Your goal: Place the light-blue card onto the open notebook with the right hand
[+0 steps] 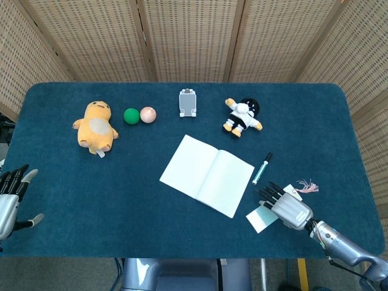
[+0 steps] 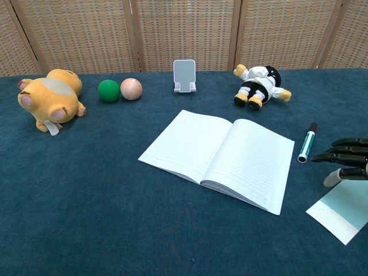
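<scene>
Head view: the light-blue card point(image 1: 262, 217) lies flat on the table point(image 1: 315, 127), at about 4 o'clock from the open notebook point(image 1: 207, 174) and apart from it, its long axis running from 8 to 2 o'clock. The right hand point(image 1: 286, 206) sits over the card's middle, fingers spread and aimed at 10 o'clock, gripping nothing. The left hand point(image 1: 11, 201) waits at the table's 8 o'clock edge, fingers apart, empty

Chest view: one card point(image 2: 344, 210), one notebook point(image 2: 221, 158), one marker point(image 2: 306, 142), two balls, green point(image 2: 108, 90) and peach point(image 2: 131, 88), two plush toys, yellow point(image 2: 50, 100) and black-and-white point(image 2: 259, 85), one phone stand point(image 2: 184, 75)
</scene>
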`<action>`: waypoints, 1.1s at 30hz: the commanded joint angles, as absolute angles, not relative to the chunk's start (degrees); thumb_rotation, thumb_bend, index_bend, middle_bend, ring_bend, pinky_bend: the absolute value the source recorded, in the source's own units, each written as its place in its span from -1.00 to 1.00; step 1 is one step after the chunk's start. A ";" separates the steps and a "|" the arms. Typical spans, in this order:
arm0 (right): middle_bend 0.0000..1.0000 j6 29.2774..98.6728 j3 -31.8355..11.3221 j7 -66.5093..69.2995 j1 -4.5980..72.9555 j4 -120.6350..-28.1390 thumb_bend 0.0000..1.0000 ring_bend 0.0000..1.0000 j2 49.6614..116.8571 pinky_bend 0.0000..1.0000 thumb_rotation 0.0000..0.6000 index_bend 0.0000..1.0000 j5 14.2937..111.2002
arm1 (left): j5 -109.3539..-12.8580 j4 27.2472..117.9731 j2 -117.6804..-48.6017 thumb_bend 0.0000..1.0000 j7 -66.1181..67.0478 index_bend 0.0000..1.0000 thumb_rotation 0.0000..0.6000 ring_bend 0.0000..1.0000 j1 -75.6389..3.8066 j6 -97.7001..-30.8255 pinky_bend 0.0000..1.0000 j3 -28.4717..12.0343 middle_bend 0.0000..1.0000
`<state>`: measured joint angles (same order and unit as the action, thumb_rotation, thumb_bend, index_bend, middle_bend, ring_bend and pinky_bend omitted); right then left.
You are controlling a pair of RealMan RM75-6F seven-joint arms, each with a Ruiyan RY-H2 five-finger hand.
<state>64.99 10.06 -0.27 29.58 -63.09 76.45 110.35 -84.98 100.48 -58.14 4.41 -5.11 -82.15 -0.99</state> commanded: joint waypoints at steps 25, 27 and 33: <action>-1.00 64.24 11.43 -3.06 30.88 -63.65 -0.94 -1.00 78.12 -1.00 1.00 -0.55 108.90 | -84.62 100.54 -58.23 -1.00 4.69 -1.00 1.00 -1.00 -5.28 -81.92 -1.00 -0.94 -1.00; -1.00 64.22 11.50 -3.31 30.96 -63.82 -0.94 -1.00 78.12 -1.00 1.00 -0.56 108.86 | -84.63 100.54 -58.20 -1.00 4.63 -1.00 1.00 -1.00 -5.29 -81.94 -1.00 -0.94 -1.00; -1.00 64.34 11.56 -4.07 31.23 -64.50 -0.94 -1.00 78.02 -1.00 1.00 -0.55 108.87 | -84.56 100.53 -58.18 -1.00 4.57 -1.00 1.00 -1.00 -5.33 -81.87 -1.00 -0.94 -1.00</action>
<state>64.37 11.55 -3.95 31.17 -64.41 78.04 108.88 -84.57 100.53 -58.18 4.58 -5.33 -81.86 -0.94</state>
